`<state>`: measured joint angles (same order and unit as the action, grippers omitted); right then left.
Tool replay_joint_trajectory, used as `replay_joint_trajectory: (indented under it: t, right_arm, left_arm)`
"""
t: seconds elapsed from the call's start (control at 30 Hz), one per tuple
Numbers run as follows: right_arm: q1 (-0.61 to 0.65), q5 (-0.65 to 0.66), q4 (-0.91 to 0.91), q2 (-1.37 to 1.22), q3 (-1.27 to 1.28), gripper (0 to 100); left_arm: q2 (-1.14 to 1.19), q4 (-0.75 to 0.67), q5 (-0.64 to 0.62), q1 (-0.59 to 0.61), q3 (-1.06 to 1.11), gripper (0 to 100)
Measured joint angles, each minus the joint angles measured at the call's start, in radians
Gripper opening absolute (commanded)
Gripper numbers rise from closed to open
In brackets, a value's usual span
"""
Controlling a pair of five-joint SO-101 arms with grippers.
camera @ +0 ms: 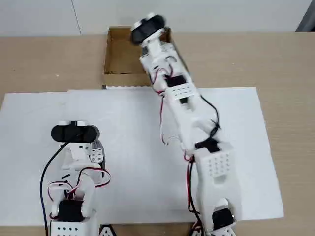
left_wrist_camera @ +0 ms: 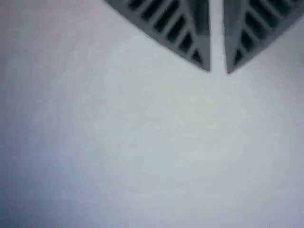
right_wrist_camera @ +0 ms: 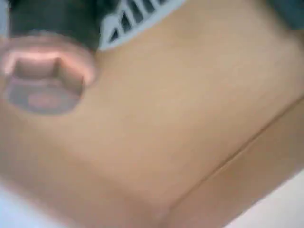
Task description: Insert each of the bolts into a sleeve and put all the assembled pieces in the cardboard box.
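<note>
The assembled piece [right_wrist_camera: 45, 80], dark-bodied with a pinkish hexagonal end, sits pressed against the ribbed finger [right_wrist_camera: 137, 19] of the right gripper [right_wrist_camera: 95, 40], which looks clamped on it. Beneath those fingers lies the cardboard box [right_wrist_camera: 199, 114] floor. The left gripper [left_wrist_camera: 217, 59] has its fingers nearly together, nothing between, over white paper [left_wrist_camera: 142, 152].

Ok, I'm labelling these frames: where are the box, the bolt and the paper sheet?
box [camera: 125, 56], high view, bare floor.
bolt [right_wrist_camera: 42, 88], right wrist view, hex end.
paper sheet [camera: 133, 147], high view, bare middle.
</note>
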<state>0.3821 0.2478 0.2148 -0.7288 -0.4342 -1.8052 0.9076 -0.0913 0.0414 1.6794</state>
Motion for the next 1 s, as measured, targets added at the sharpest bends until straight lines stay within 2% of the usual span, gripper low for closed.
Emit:
replay_joint_trajectory:
  t: [0.07, 0.23, 0.3, 0.87, 1.0]
  right_arm:
    - [0.006, 0.026, 0.000, -0.058, -0.043, 2.4]
    - [0.002, 0.080, 0.000, -0.146, -0.118, 16.2]
    - [0.006, 0.098, -0.002, -0.158, -0.127, 18.2]
    - [0.015, 0.146, -0.009, -0.163, -0.149, 18.0]
    - [0.017, 0.146, 0.032, -0.143, -0.149, 6.8]
  left_arm:
    - [0.000, 0.000, 0.000, 0.000, 0.000, 1]
    - [0.000, 0.000, 0.000, 0.000, 0.000, 1]
    - [0.000, 0.000, 0.000, 0.000, 0.000, 1]
    - [0.000, 0.000, 0.000, 0.000, 0.000, 1]
    - [0.000, 0.000, 0.000, 0.000, 0.000, 1]
